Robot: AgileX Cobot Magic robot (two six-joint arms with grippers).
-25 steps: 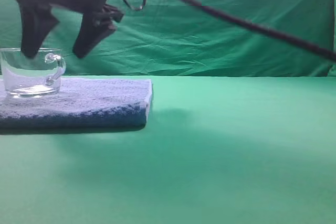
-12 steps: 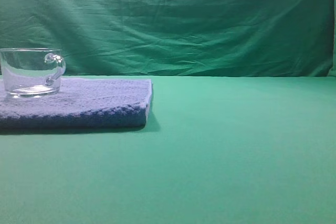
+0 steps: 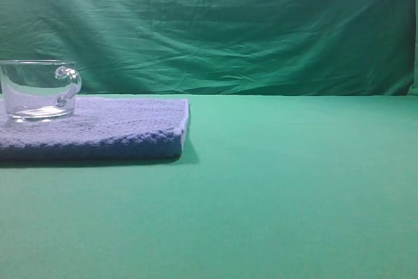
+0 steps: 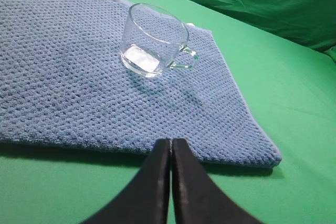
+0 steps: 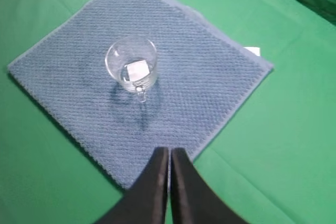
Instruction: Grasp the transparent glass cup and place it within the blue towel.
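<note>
The transparent glass cup (image 3: pixel 39 89) stands upright on the blue towel (image 3: pixel 124 125) at the far left, its handle to the right. No gripper shows in the exterior view. In the left wrist view the cup (image 4: pixel 155 40) sits on the towel (image 4: pixel 63 77), and my left gripper (image 4: pixel 171 148) is shut and empty, raised over the towel's near edge. In the right wrist view the cup (image 5: pixel 131 64) stands near the middle of the towel (image 5: pixel 194 72), and my right gripper (image 5: pixel 169 156) is shut and empty, high above the towel's near corner.
A green cloth covers the table (image 3: pixel 294 181) and hangs as a wrinkled backdrop (image 3: pixel 248 24) behind it. A small white tag (image 5: pixel 252 51) lies at the towel's right corner.
One second ago a dark open gripper hung just above the cup with its cable crossing the view. It rose out of the exterior view. The cup and towel have not moved.
</note>
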